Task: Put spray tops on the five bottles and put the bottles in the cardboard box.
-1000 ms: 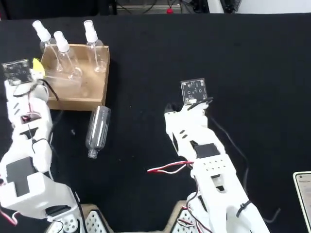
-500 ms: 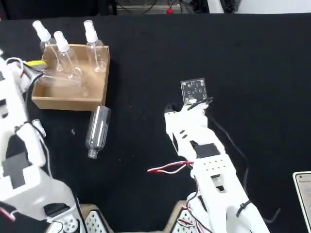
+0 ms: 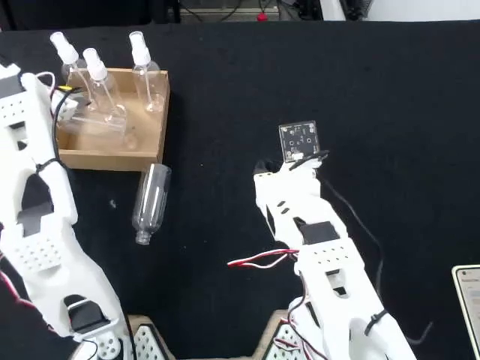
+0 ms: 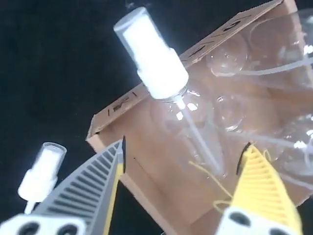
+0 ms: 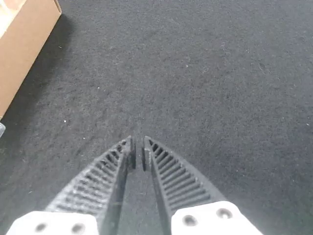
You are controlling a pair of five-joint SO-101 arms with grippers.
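The cardboard box [image 3: 146,139] sits at the table's far left. In it three clear bottles with white spray tops [image 3: 139,46] stand upright, and a fourth bottle [image 3: 94,121] lies on its side. A topless bottle [image 3: 150,201] lies on the black cloth in front of the box. My left gripper [image 3: 66,101] hangs open over the box's left edge. Its wrist view looks down on a capped bottle [image 4: 152,62] inside the box [image 4: 146,161], framed by the open left gripper [image 4: 181,196]. Another spray top [image 4: 41,169] shows beside the box. My right gripper [image 5: 137,152] is shut and empty, low over the cloth mid-table.
The right arm [image 3: 315,240] stretches from the front edge to mid-table, with red and white wires [image 3: 259,260] beside it. A white device [image 3: 469,289] lies at the right edge. Bare black cloth lies between the box and the right arm.
The left arm has brought its gripper inward over the box's left part and slightly toward the front. The right arm and the topless bottle have not moved.
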